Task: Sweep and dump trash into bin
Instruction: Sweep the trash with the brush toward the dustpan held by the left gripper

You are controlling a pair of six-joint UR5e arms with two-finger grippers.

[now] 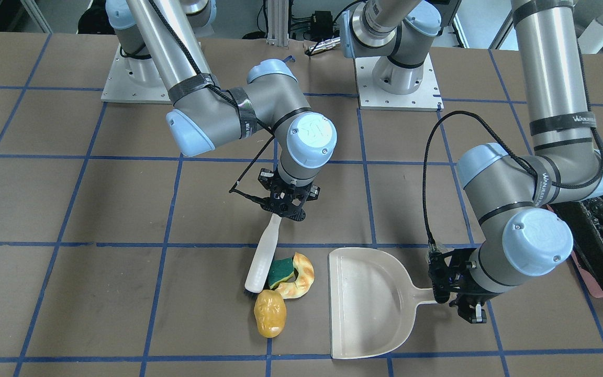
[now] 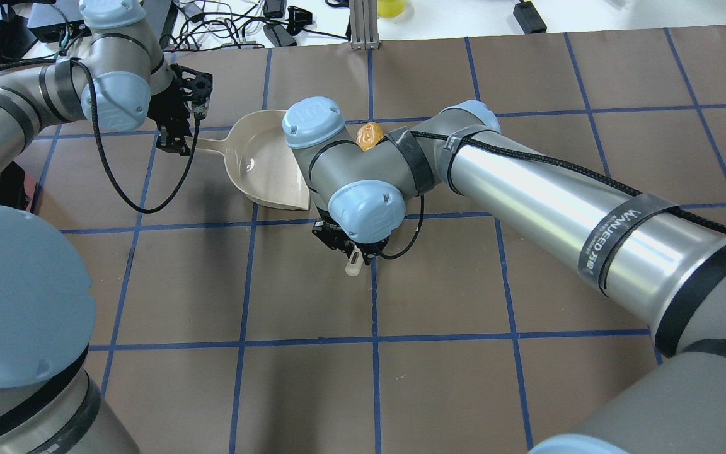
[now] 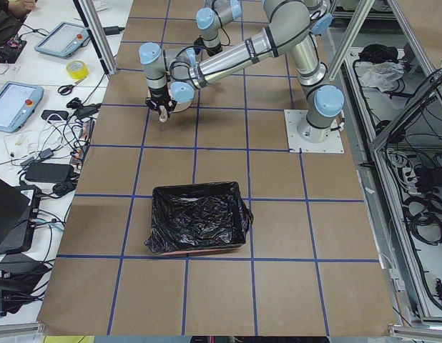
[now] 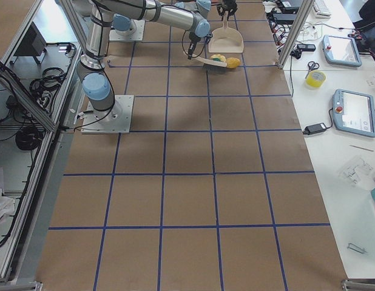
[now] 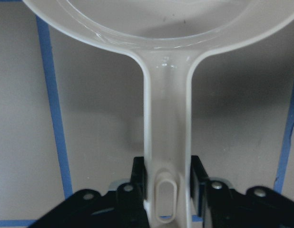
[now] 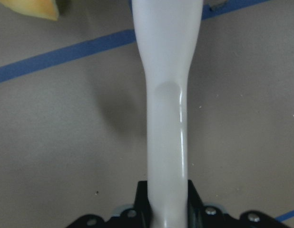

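My right gripper [image 1: 283,210] is shut on the white handle of a brush [image 1: 263,255], also seen in the right wrist view [image 6: 167,118]. The brush head rests on the table against the green-and-yellow sponge [image 1: 281,270]. The croissant-like bread [image 1: 303,278] curls around the sponge, and the yellow-orange potato lump [image 1: 270,313] lies just in front of them. The beige dustpan [image 1: 368,303] lies flat a short gap to their side, its mouth towards them. My left gripper [image 1: 457,294] is shut on the dustpan's handle [image 5: 167,137]. The black-lined pink bin [image 3: 199,218] stands beyond my left arm.
The bin's edge [image 1: 602,238] shows beside my left forearm in the front-facing view. The brown table top [image 1: 97,293] carries a blue tape grid. Tablets, cables and tape rolls lie on the white side benches [image 4: 351,103] off the table.
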